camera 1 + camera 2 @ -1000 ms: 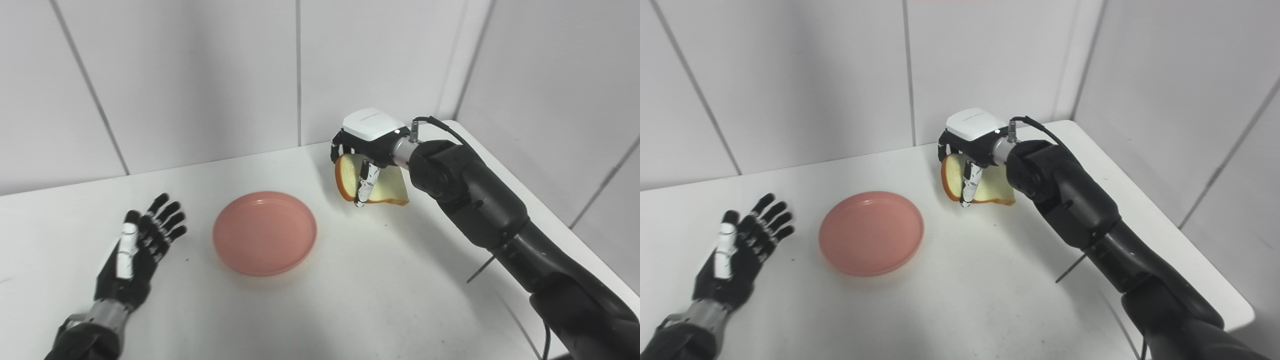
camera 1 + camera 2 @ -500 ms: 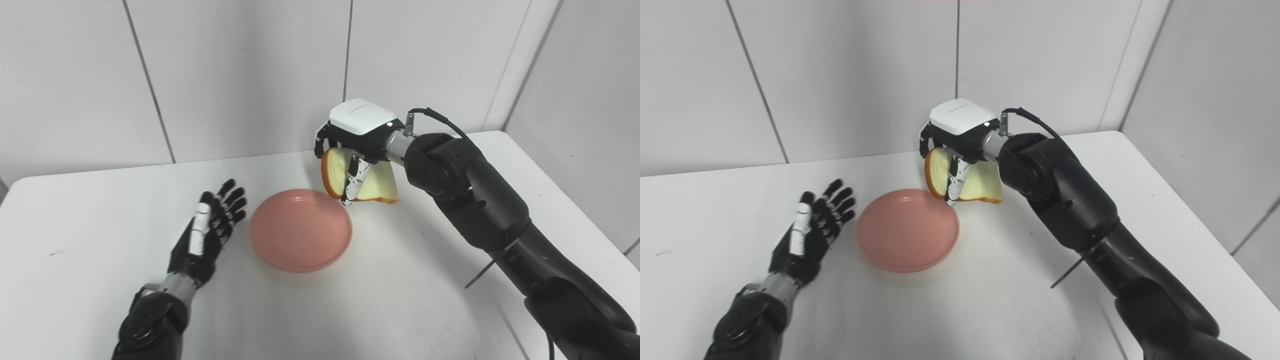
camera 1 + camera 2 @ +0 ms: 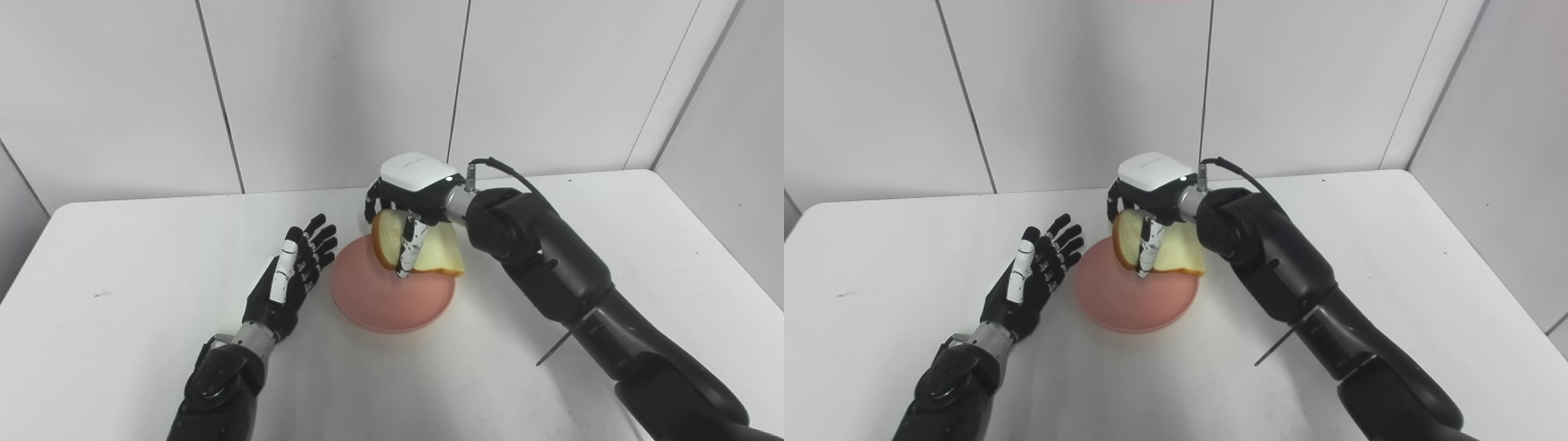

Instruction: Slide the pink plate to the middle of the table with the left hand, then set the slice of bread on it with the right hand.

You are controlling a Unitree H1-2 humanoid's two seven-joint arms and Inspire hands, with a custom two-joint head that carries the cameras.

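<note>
Status: plate (image 3: 392, 300) sits about mid-table (image 3: 122, 343), so I'd call the slide step done. My left robot hand (image 3: 288, 285) lies just left of the plate rim, fingers straight and spread, holding nothing. Can't tell if the fingertips touch the rim; they look just beside it.

My right robot hand (image 3: 409, 211) is closed on the bread (image 3: 429, 251), pinched from above: fingers wrapped over the far crust, thumb (image 3: 409, 251) down the near face. The slice hangs tilted, rounded top to the left, flat bottom edge to the right. It's over the far-right part of the plate, with the right corner of the slice overhanging the rim there. Lowest edge looks close to the plate surface, but I can't say whether it's touching.

Left to do, my read:
- shift the slice a bit left and nearer so it clears the rim and centres on the plate
- lower it, let it tip flat
- open the fingers, pull the right robot hand up and away

Risk: if I let go as it is, the slice may land half on the rim or slide off to the right. Grip looks firm enough for the short carry.

Nothing else on the table.
</note>
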